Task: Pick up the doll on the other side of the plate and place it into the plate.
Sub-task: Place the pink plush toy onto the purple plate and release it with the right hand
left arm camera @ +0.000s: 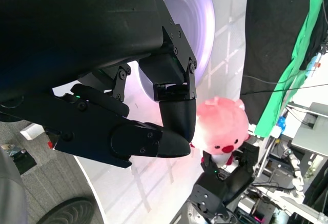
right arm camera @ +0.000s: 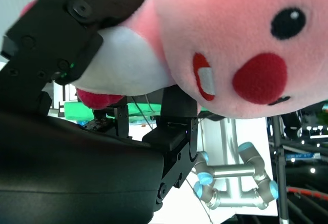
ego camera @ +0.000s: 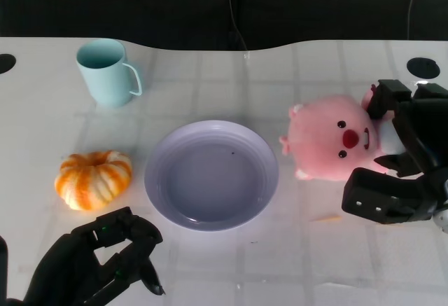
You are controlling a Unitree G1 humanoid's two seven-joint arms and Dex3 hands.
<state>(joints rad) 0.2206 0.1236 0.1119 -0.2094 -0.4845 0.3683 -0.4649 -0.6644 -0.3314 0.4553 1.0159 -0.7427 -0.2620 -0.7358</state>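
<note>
Pink plush doll (ego camera: pixel 332 138) sits on the surface just right of the lavender plate (ego camera: pixel 162 201), outside it. Right hand (ego camera: pixel 402 155) grips the doll, fingers (ego camera: pixel 381 197) wrapped around its far side. Left hand (ego camera: pixel 98 257) near the plate's front edge, fingers curled in, holding nothing.

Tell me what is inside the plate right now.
Nothing lies in the purple plate; only a tiny dark speck shows on its floor. The pink doll sits beside it, against the right hand. Nothing covers the plate's inside.
</note>
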